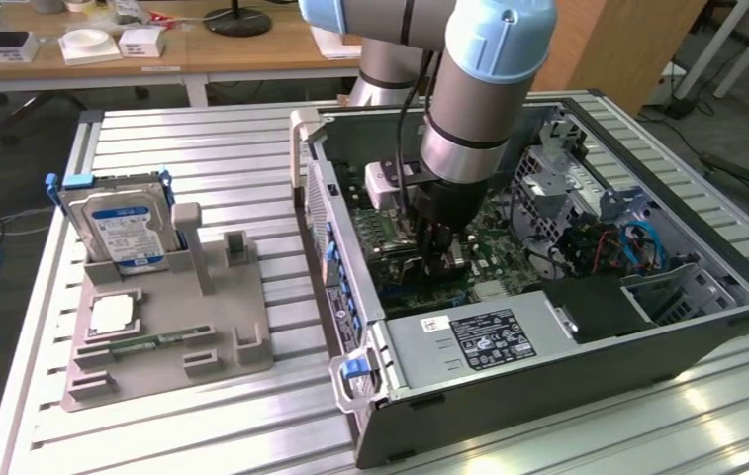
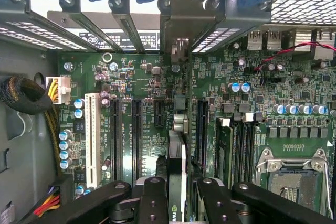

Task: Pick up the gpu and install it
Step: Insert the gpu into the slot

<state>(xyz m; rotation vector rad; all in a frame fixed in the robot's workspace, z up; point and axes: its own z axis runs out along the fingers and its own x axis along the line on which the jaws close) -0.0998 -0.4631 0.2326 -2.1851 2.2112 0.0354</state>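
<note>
My gripper [image 1: 437,252] reaches down into the open computer case [image 1: 691,327], just above the green motherboard [image 2: 136,82]. In the wrist view the gpu [image 2: 176,166] appears edge-on as a thin card. It is clamped between my two black fingers [image 2: 154,198], so the gripper [image 2: 176,205] is shut on it. The card stands upright over the row of long black expansion slots [image 2: 135,135]. Its metal bracket end [image 2: 181,51] points toward the case's rear slot openings. In the exterior view the arm hides most of the card.
On the table at the exterior view's left, a grey holder [image 1: 169,336] carries an upright hard drive with a blue label [image 1: 117,223], a CPU chip [image 1: 110,315] and a RAM stick [image 1: 149,343]. Inside the case are the power supply [image 1: 480,336], an installed RAM module [image 2: 226,150] and the CPU socket [image 2: 294,177].
</note>
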